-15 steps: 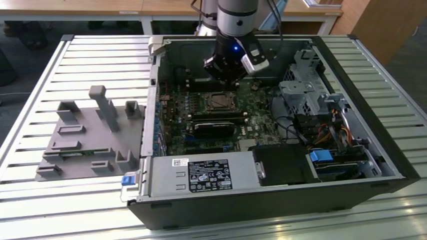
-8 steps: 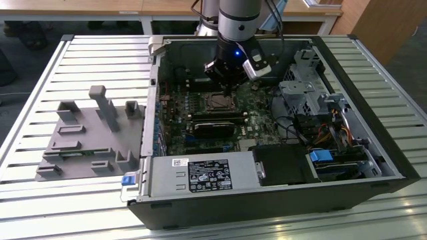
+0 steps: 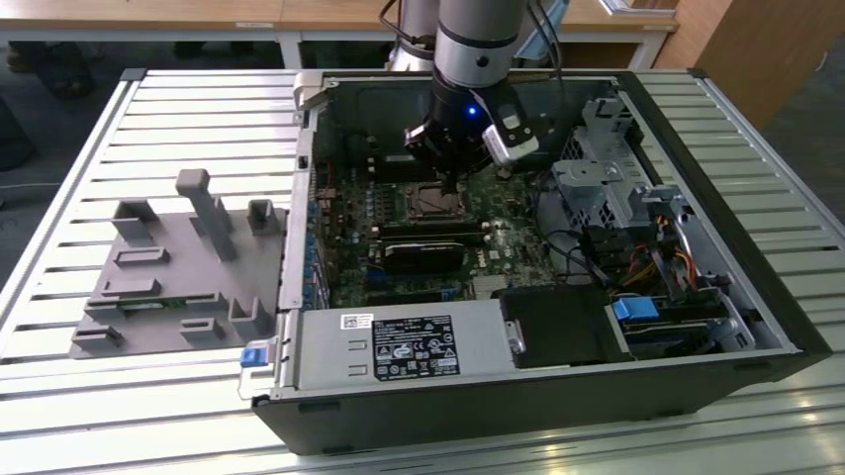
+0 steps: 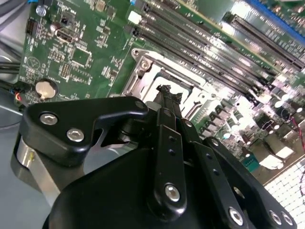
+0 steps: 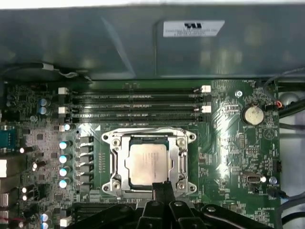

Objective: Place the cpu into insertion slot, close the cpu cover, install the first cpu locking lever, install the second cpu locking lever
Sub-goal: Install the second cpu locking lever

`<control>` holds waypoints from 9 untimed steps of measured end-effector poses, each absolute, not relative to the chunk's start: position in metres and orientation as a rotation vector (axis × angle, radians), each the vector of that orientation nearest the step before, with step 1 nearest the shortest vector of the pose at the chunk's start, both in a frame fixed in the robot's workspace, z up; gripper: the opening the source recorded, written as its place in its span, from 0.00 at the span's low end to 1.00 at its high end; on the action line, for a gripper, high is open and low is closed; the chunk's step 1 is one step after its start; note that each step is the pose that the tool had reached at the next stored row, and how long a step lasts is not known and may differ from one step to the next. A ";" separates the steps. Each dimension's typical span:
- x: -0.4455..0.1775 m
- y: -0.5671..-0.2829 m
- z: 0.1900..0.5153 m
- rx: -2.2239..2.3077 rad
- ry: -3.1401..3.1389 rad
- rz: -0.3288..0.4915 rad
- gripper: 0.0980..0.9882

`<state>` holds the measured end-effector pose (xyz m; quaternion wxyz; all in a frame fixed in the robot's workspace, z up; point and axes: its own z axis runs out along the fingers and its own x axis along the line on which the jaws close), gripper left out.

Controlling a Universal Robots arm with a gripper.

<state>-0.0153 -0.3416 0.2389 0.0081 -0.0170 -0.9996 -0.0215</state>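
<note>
The cpu (image 5: 147,163), a silver-tan square, lies flat in the insertion slot (image 5: 110,187) on the green motherboard. The cpu cover (image 5: 180,164), a silver frame with a cut-out middle, lies down around it. My gripper (image 5: 161,187) is shut, its black fingertips pressed together with nothing showing between them, right at one edge of the socket frame. In the second wrist view the gripper (image 4: 165,91) points down at the socket's silver frame (image 4: 150,71). In the exterior view the gripper (image 3: 456,181) hangs inside the open computer case just above the insertion slot (image 3: 430,202).
Long black memory slots (image 5: 133,102) run beside the socket, with the case wall (image 5: 95,43) beyond them. A coin battery (image 5: 251,115) sits off to one side. A black module (image 3: 422,253), a power supply (image 3: 396,346) and a drive cage (image 3: 601,188) crowd the case. A grey fixture (image 3: 172,267) stands on the slatted table.
</note>
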 end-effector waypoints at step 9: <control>-0.016 -0.354 0.238 -0.053 -3.124 -0.068 0.01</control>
